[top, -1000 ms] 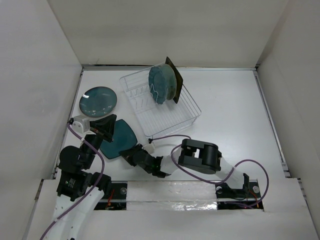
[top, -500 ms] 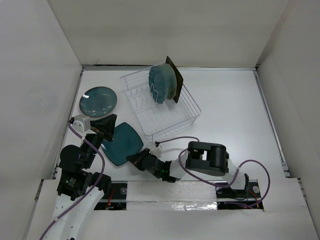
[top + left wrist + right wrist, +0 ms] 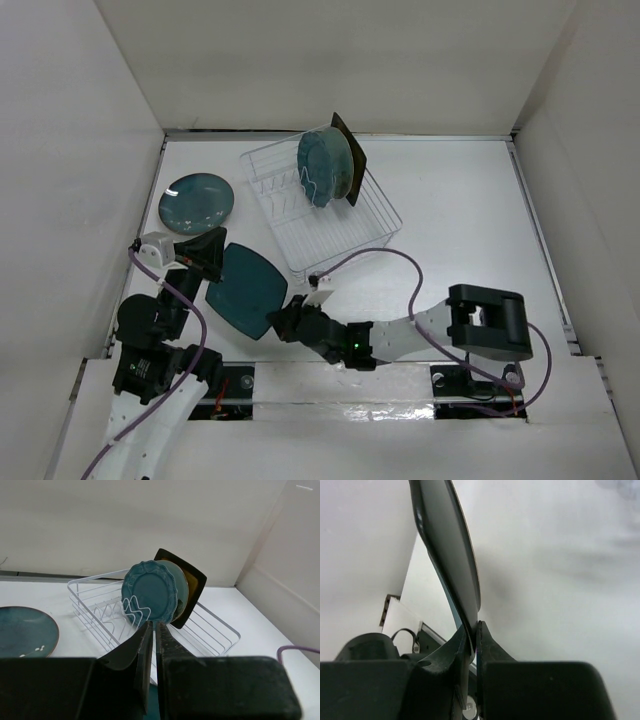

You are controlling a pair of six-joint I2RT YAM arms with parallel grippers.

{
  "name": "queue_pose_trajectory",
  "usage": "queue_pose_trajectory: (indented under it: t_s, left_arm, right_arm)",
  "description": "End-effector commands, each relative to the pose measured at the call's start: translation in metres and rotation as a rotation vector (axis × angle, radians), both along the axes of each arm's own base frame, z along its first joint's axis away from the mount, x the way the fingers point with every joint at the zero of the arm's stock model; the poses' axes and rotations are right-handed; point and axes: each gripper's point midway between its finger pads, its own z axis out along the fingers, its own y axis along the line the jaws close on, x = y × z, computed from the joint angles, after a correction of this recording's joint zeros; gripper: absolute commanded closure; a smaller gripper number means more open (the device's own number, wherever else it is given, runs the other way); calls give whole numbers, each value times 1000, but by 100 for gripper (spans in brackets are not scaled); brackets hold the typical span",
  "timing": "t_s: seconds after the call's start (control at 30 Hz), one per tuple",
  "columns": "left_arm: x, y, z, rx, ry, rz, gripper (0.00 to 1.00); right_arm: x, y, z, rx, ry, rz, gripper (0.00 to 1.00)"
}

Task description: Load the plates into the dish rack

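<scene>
**Teal square plate clamped at one edge, not yet racked**

Teal square plate (image 3: 248, 290) sits at the near left of the table (image 3: 460, 220), short of the dish rack (image 3: 340, 238) and tilted off the surface. The right gripper (image 3: 284, 322) is closed on its near edge. The left gripper (image 3: 212, 258) hovers high above its far left corner with fingers almost together, and a teal sliver shows between them. I judge this no second grip on the same plate.

Step in hand, as judged: raising the plate with the right gripper alone for racking. To do it well, the right gripper should hold the full load until the plate is racked. The plate should stay on edge and enter a free slot parallel to the plates already standing.

Further back, a round teal plate (image 3: 197, 200) lies flat on the left, well apart from the rack. In the rack stand a scalloped plate (image 3: 322, 170) and a black-rimmed plate (image 3: 350, 155).

View comparison:
- The right wrist view alone shows the pinch. The rim runs edge-on between the fingers (image 3: 462, 645), with the plate rising steeply.
- The left wrist view alone shows a pale green plate (image 3: 182, 577) between the two racked plates. It also shows empty tines (image 3: 135, 607) in front of them.
- The overhead view alone shows both arms, with only the right one at the plate.
</scene>
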Motion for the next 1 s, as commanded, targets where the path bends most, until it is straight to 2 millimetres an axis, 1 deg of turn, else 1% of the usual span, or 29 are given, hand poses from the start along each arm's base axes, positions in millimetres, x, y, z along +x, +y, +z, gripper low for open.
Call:
queue_pose_trajectory:
  t_s: [0.0,0.03,0.07,0.1,0.13,0.17,0.2,0.23,0.27,0.33,0.37,0.4,0.43,0.47,0.5,0.53,0.57,0.6,0.63,0.67,0.7,0.73,0.77,0.8,0.87,0.9,0.93,0.97]
  left_arm:
    - [-12,4,38,-39,-105,-3,95]
    - [-13,3,41,-42,-109,-6,95]
    - [-14,3,44,-42,-112,-12,95]
    - [-15,3,46,-44,-113,-13,95]
    - [-15,2,48,-47,-115,-15,95]
    - [-17,2,51,-51,-120,-19,95]
    - [-18,2,53,-58,-121,-21,95]
    - [-19,2,56,-66,-125,-25,95]
    - [-24,4,63,-76,-141,-23,95]
    - [-31,8,75,-89,-168,-18,94]
    - [-38,11,85,-97,-195,-16,94]
    - [-42,12,90,-104,-211,-17,93]
    - [-44,12,93,-108,-219,-19,93]
    - [-47,11,95,-111,-225,-34,92]
    - [-46,9,94,-109,-220,-43,92]
    - [-45,6,92,-105,-214,-53,92]
    - [-42,2,86,-96,-197,-70,92]
    - [-41,0,82,-94,-186,-80,92]
    - [-39,-3,77,-92,-176,-88,92]
    - [-35,-6,69,-85,-159,-97,92]
    - [-32,-7,62,-79,-145,-100,92]
    - [-29,-9,58,-75,-133,-102,92]
    - [-24,-11,47,-64,-109,-104,92]
    - [-21,-12,41,-56,-96,-101,92]
    - [-13,-12,27,-41,-70,-86,92]
    - [-11,-12,24,-40,-65,-83,91]
    - [-9,-12,21,-35,-57,-82,91]
    - [-6,-15,16,-25,-40,-87,91]
  right_arm:
    - [25,-14,112,153,-209,-105,100]
    - [30,-19,119,134,-228,-114,100]
    - [34,-22,134,144,-248,-119,100]
    - [33,-26,150,149,-279,-109,100]
    - [46,-32,158,152,-292,-125,100]
    - [47,-32,168,166,-301,-99,100]
    - [51,-36,185,196,-315,-98,100]
    - [54,-38,192,209,-323,-94,100]
    - [65,-42,199,216,-333,-96,100]
    - [78,-49,216,219,-367,-116,100]
    - [93,-57,221,216,-383,-141,100]
    - [101,-61,223,219,-388,-153,100]
    - [111,-64,236,217,-421,-162,100]
    - [119,-67,241,222,-432,-167,100]
    - [140,-78,244,212,-448,-208,100]
    - [149,-81,255,220,-474,-222,100]
    - [160,-81,251,200,-483,-231,100]
    - [178,-90,253,180,-499,-270,100]
    - [189,-94,253,145,-521,-288,100]
    - [207,-101,255,106,-547,-328,100]
    - [210,-98,255,106,-547,-334,100]
    - [226,-108,254,58,-567,-370,100]
    - [234,-112,262,54,-583,-395,100]
    - [245,-113,254,21,-586,-410,100]
    - [266,-123,252,-28,-606,-446,100]
    - [276,-122,251,-55,-618,-457,100]
    - [280,-127,259,-47,-623,-474,100]
    - [289,-127,251,-89,-630,-482,100]
